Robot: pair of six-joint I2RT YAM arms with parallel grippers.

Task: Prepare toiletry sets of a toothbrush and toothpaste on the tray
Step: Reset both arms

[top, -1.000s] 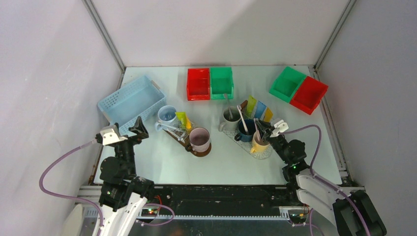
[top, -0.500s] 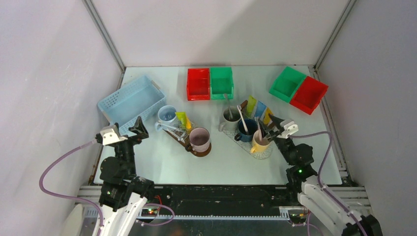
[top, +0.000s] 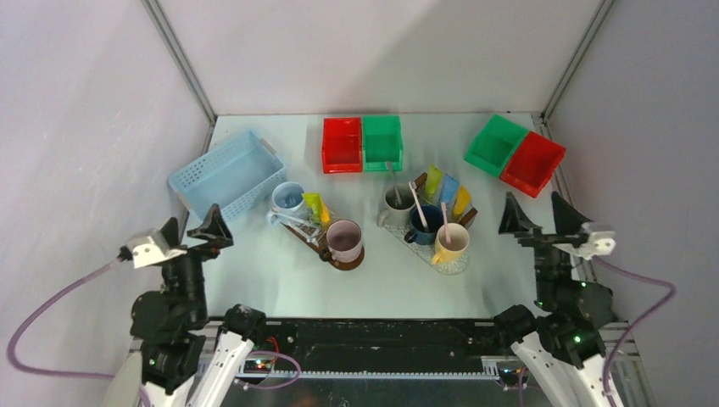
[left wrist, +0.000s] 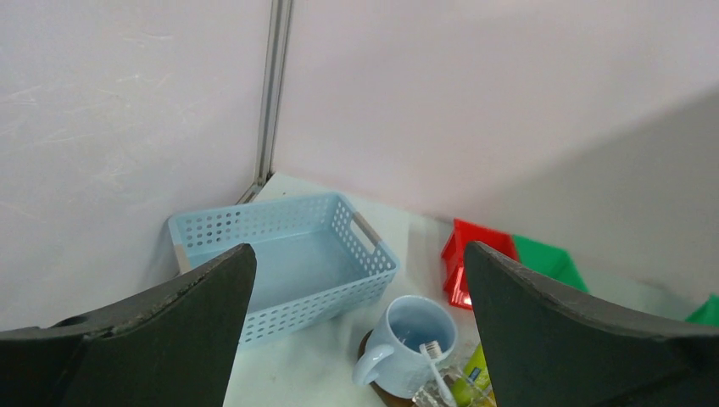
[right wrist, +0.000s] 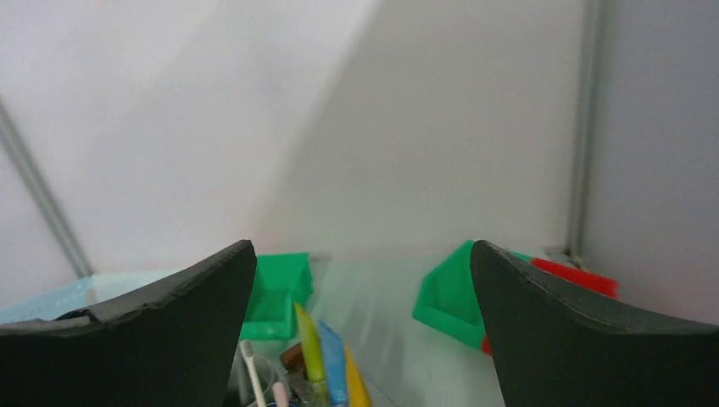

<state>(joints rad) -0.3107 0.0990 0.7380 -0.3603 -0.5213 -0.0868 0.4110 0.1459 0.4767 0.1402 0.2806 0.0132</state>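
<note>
Table [top: 390, 288]: blue tube [top: 448, 188] (right wrist, overhead)

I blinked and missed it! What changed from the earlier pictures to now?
The right gripper opened, leaving the toothbrush in the yellow mug, and pulled back to the right. The left gripper, open, drew back to the left. The other mugs, tubes, bins and basket stayed put.

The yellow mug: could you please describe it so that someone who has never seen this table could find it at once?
On the right half of the table, a tray holds three mugs in a slanting row. The yellow mug is the end one nearest the table's front edge, beside the dark blue mug. No other mug on the table is yellow.
</note>
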